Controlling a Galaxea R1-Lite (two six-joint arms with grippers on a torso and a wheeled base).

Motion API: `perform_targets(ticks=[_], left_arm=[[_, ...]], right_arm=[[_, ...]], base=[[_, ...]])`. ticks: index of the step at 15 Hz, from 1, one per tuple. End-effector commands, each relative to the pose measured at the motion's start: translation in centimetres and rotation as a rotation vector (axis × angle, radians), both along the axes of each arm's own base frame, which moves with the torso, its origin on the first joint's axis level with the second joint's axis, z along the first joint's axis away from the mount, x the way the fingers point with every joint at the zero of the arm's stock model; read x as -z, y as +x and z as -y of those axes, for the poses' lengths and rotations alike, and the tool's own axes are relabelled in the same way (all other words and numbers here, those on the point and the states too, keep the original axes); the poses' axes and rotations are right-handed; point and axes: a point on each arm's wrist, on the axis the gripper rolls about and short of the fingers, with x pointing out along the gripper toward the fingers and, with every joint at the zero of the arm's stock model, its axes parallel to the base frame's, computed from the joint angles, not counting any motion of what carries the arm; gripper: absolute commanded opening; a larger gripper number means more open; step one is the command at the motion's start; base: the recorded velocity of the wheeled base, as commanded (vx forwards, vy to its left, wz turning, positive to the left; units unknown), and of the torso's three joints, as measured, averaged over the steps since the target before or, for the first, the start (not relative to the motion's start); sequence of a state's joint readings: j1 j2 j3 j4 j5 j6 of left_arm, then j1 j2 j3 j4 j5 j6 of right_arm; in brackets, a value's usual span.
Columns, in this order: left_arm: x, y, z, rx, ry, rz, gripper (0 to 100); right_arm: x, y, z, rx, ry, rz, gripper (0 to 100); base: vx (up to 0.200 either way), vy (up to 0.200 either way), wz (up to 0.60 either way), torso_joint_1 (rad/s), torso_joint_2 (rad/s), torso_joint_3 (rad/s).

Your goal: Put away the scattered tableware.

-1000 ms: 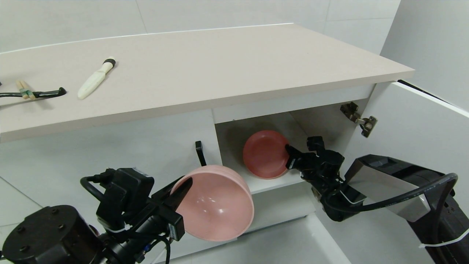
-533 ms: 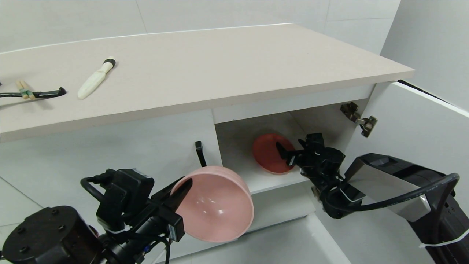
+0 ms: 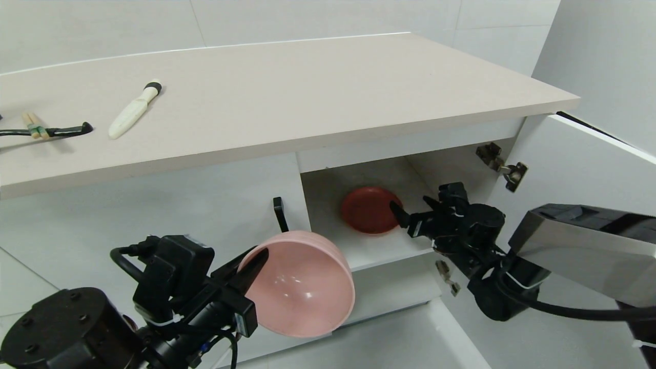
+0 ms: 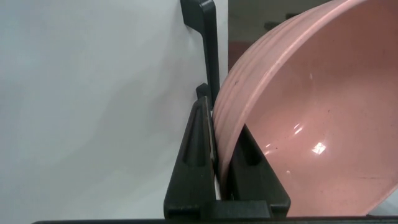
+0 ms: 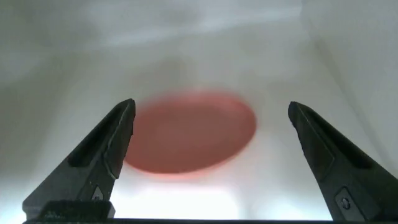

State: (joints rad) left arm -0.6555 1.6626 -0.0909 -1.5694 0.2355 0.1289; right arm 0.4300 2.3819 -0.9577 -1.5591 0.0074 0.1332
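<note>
A pink bowl (image 3: 302,287) (image 4: 311,112) hangs on edge in front of the closed cabinet door, low at the left, with my left gripper (image 3: 256,259) (image 4: 217,124) shut on its rim. A red plate (image 3: 368,210) (image 5: 189,132) lies flat on the shelf inside the open cabinet. My right gripper (image 3: 411,204) (image 5: 211,107) stands open just in front of the plate at the cabinet mouth, with nothing between its fingers.
On the countertop (image 3: 307,97) at the far left lie a white knife (image 3: 134,110), chopsticks (image 3: 35,125) and a black-handled utensil (image 3: 56,131). The open cabinet door (image 3: 589,169) stands at the right, its hinge (image 3: 505,164) by my right arm. A black door handle (image 3: 279,214) sits above the bowl.
The red plate went from tilted in my right gripper to lying flat on the shelf. The right gripper let go and drew back slightly to the right. The left arm stayed still.
</note>
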Motion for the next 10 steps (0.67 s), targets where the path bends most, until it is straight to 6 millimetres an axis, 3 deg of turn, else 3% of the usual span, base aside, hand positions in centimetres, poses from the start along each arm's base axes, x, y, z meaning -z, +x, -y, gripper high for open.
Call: perform_targets(ticks=[1,3,6,9,10], left_arm=[[-0.1,0.0,0.2,0.006,-0.004,0.005,0],[0.0,-0.1,0.6,0.025,-0.002,0.003,0],[-0.2,-0.8,1.5,0.072,-0.004,0.012,0],[-1.0,0.7,3.8,0.026,-0.039,0.052,0],[-1.4,1.4,6.1,0.002,-0.049,0.083,0]], right_arm=[[-4.1,-7.4,0.6,-0.073,-0.016,-0.033,100],[-5.1,-10.6,1.3,-0.092,-0.029,-0.056,100],[-5.3,-13.6,2.8,-0.061,-0.047,-0.098,100],[-5.6,-15.6,4.1,-0.055,-0.056,-0.114,100],[-6.2,-16.2,4.5,-0.053,-0.047,-0.100,100]], base=[[0.000,0.000,0.00,0.000,0.00,0.000],[0.000,0.000,0.00,0.000,0.00,0.000],[0.000,0.000,0.00,0.000,0.00,0.000],[0.000,0.000,0.00,0.000,0.00,0.000],[0.000,0.000,0.00,0.000,0.00,0.000]])
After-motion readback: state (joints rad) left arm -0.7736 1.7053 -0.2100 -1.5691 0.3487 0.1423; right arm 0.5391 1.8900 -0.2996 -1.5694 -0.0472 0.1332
